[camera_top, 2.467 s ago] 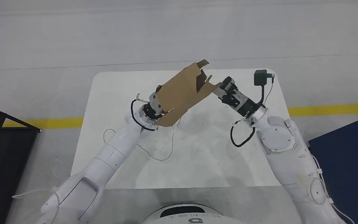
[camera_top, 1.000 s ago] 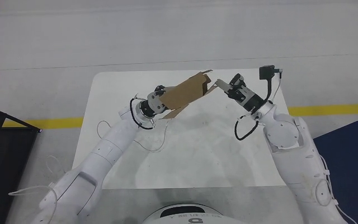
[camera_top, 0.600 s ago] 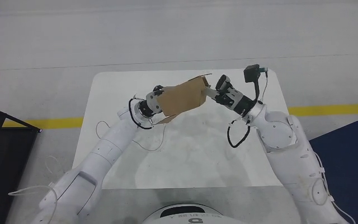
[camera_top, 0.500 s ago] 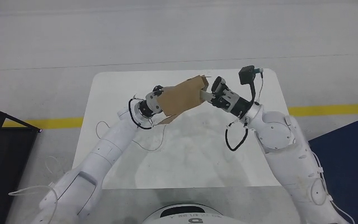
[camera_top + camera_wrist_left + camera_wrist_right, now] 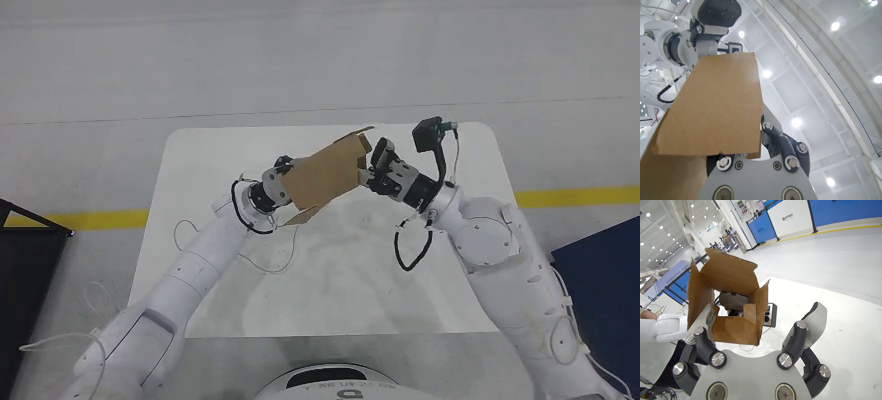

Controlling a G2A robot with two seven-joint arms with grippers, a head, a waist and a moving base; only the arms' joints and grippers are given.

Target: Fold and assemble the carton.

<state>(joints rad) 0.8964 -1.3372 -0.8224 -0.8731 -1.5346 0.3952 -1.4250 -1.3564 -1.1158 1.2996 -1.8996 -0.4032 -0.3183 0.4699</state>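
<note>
The left gripper [image 5: 283, 186] has its fingers clamped on one end wall of the carton [image 5: 325, 175], with one grey pad [image 5: 730, 300] showing inside the box, and it holds the carton in the air above the table [image 5: 330, 290]. The right gripper [image 5: 373, 172] sits at the carton's other, open end with its fingers [image 5: 814, 313] spread wide. One fingertip lies right against the outer corner of the lower wall, the other stands well apart from the cardboard, and the flaps [image 5: 696, 291] stick out loose around the opening.
</note>
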